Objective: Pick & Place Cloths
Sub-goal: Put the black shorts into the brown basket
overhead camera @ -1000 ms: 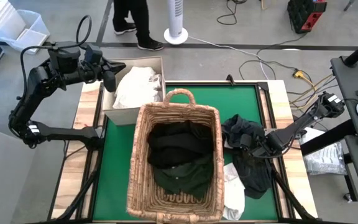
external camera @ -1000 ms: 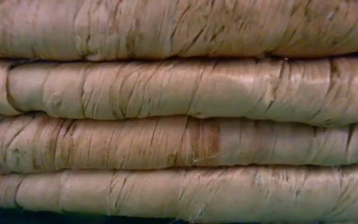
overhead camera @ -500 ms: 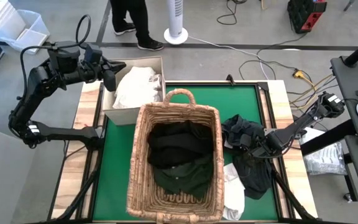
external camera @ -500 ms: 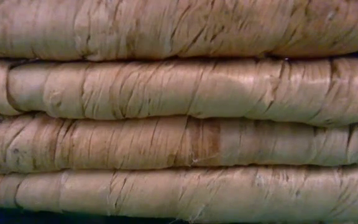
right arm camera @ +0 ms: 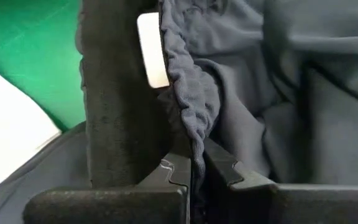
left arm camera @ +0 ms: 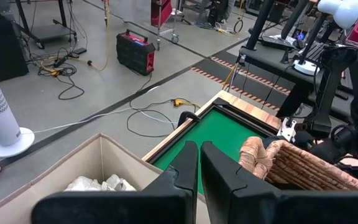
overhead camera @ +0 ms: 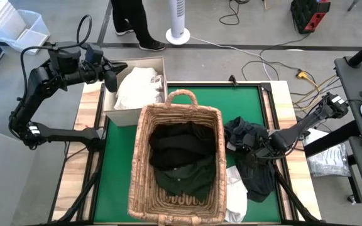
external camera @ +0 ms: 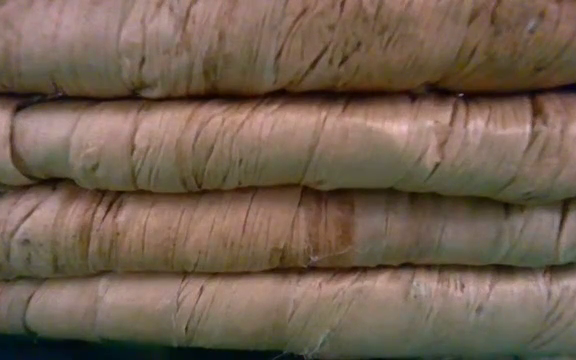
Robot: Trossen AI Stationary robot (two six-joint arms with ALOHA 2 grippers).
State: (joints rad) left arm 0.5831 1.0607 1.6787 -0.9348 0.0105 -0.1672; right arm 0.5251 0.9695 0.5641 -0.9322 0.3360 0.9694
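A wicker basket (overhead camera: 176,160) stands on the green mat (overhead camera: 121,163) with dark cloths (overhead camera: 181,154) inside; its woven wall (external camera: 288,180) fills the low view. To the basket's right lie a crumpled blue-grey cloth and a white cloth (overhead camera: 234,188). My right gripper (overhead camera: 255,150) points steeply down, shut on the blue-grey cloth (right arm camera: 303,93). My left gripper (overhead camera: 112,78) hangs shut and empty (left arm camera: 199,155), high over a cardboard box (overhead camera: 109,110) of white cloths (overhead camera: 137,85) at the far left. My right gripper pinches a raised fold (right arm camera: 191,112) of the blue-grey cloth between its two fingers (right arm camera: 117,93). It comes from above, slanting down from the table's right side. The fold reaches far back between the fingers. The rest of the cloth lies crumpled on the mat.
The basket's arched handle (overhead camera: 181,95) rises at its far end. A white tag (right arm camera: 151,50) sits on the cloth beside my finger. Beyond the table stand a white fan (overhead camera: 178,25) and a person's legs (overhead camera: 134,22); cables lie across the floor.
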